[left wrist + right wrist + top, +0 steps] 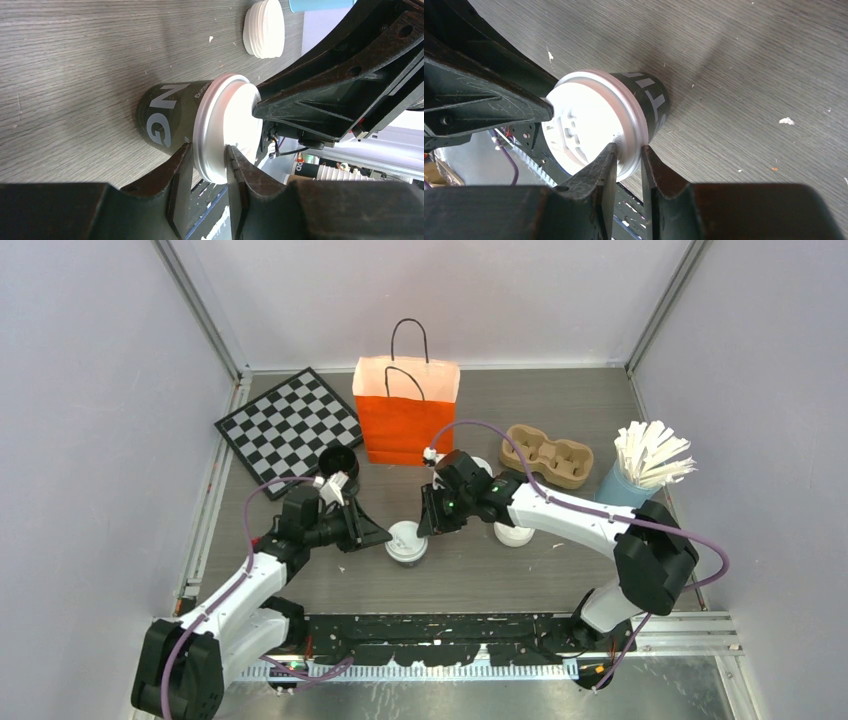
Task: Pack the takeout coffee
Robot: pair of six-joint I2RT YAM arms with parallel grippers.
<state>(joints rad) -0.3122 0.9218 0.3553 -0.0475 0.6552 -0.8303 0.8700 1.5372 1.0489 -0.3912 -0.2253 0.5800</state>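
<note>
Left fingers (180, 175) and right fingers (605, 170) each pinch only the lid (230, 125) rim between them, so lifting may pop it off the cup (165, 115) and spill coffee.

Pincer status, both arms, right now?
Left pincer: closed on the takeout coffee, pinching its lid at the rim.
Right pincer: closed on the same lid's rim.

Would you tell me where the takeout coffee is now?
Top view: the takeout coffee stands centrally, between the left gripper and the right gripper, in front of the orange bag.
</note>
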